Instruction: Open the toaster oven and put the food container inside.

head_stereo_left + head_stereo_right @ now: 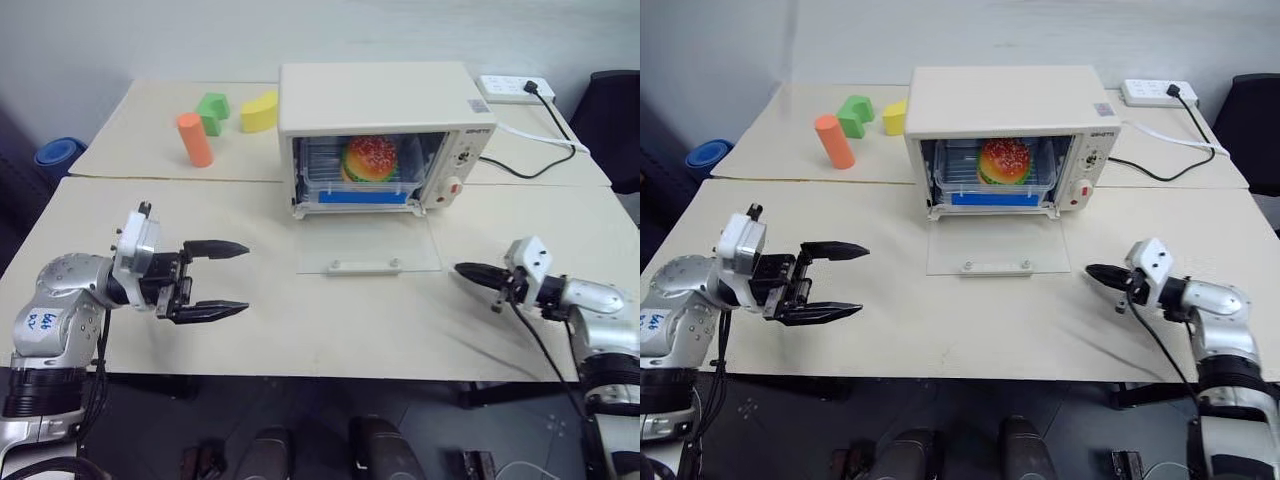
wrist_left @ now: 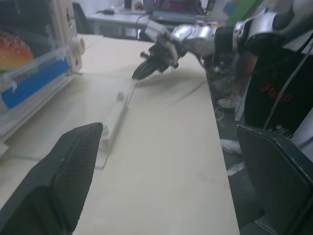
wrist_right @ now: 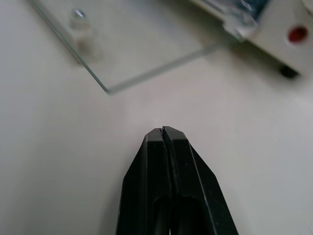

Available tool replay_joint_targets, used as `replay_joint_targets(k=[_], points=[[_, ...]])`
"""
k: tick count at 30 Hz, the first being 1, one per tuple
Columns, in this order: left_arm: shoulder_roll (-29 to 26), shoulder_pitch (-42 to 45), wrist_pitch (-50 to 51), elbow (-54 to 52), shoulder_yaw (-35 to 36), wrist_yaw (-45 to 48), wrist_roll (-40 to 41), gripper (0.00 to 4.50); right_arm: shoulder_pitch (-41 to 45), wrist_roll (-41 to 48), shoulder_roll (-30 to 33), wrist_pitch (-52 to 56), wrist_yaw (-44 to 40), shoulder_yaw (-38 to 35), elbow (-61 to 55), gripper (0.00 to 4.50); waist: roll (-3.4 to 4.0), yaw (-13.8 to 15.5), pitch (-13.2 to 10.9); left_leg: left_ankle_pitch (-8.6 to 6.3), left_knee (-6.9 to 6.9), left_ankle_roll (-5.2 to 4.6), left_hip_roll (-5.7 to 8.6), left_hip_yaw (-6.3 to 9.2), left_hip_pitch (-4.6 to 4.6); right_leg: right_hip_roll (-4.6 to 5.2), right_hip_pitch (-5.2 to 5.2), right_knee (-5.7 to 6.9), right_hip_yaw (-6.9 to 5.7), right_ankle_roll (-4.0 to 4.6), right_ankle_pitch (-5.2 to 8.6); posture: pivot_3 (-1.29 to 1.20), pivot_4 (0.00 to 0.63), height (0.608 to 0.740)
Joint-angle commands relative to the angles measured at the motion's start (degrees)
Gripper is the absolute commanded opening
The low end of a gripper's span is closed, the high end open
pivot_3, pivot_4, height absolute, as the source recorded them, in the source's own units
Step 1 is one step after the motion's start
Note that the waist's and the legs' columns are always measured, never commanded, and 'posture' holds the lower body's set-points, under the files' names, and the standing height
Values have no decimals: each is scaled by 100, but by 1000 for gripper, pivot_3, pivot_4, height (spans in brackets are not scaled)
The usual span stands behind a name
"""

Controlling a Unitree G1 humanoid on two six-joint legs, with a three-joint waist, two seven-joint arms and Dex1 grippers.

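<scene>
The cream-white toaster oven (image 1: 380, 105) stands at the table's far middle. Its glass door (image 1: 368, 245) lies flat on the table, with the white bar handle (image 1: 365, 265) at the near edge. The clear food container (image 1: 362, 178) with a blue strip sits inside the oven, a toy hamburger showing through it. My left gripper (image 1: 246, 279) hovers open and empty over the table, left of the door and pointing toward it. Its fingers (image 2: 73, 166) are well to the left of the door handle (image 2: 115, 120). My right gripper (image 1: 462, 268) is shut and empty, just right of the door's near corner (image 3: 107, 88).
An orange cylinder (image 1: 194, 138), a green block (image 1: 212, 110) and a yellow block (image 1: 259, 110) stand at the back left. A white power strip (image 1: 515, 88) with a black cable lies behind the oven. A black chair (image 1: 615, 110) is at the far right.
</scene>
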State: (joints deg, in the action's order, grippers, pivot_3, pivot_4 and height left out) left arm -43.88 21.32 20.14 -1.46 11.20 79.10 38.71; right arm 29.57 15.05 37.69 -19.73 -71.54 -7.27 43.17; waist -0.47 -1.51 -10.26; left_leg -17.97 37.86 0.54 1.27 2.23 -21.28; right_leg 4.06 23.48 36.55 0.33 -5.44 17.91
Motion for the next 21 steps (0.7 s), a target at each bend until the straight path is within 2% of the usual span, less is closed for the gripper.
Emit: replay_joint_targets(k=[1,4,10,16,20,21], points=[[-80,146,189,35,223,-93,210,4476,11,442,-230,-83,-115,-223,-336,0,0,-11,0,0,0,0,0,0,0,0,1,1,0,0,0,0,150,740],[33,266,461,65,420,-426,426,4476,-63,841,-418,297,-16,-382,-803,0,2,-19,-1,-1,0,1,0,-1,-1,1,3,5,3,0,0,0,150,740],[252,166,1047,-123,1032,-1320,1014,4476,214,1548,-689,1231,737,-777,-1806,0,5,-11,-3,-2,1,3,0,4,-3,4,7,4,1,0,0,0,150,740],[506,31,234,181,1110,-1930,291,4476,1064,1894,-1011,1769,1306,-925,-1998,0,7,-8,-4,-1,1,7,0,4,-3,3,10,3,1,0,0,0,150,740],[463,-177,-275,367,977,-2050,-286,4476,997,1926,-782,2108,1147,-876,-2304,0,7,23,-4,-2,-10,5,4,7,-6,6,11,0,-1,0,0,0,150,740],[414,-255,-305,402,954,-2001,-360,4493,859,1925,-670,2236,1018,-820,-2504,184,7,37,-4,-3,-12,3,7,7,-9,10,12,1,-2,0,0,0,150,740]])
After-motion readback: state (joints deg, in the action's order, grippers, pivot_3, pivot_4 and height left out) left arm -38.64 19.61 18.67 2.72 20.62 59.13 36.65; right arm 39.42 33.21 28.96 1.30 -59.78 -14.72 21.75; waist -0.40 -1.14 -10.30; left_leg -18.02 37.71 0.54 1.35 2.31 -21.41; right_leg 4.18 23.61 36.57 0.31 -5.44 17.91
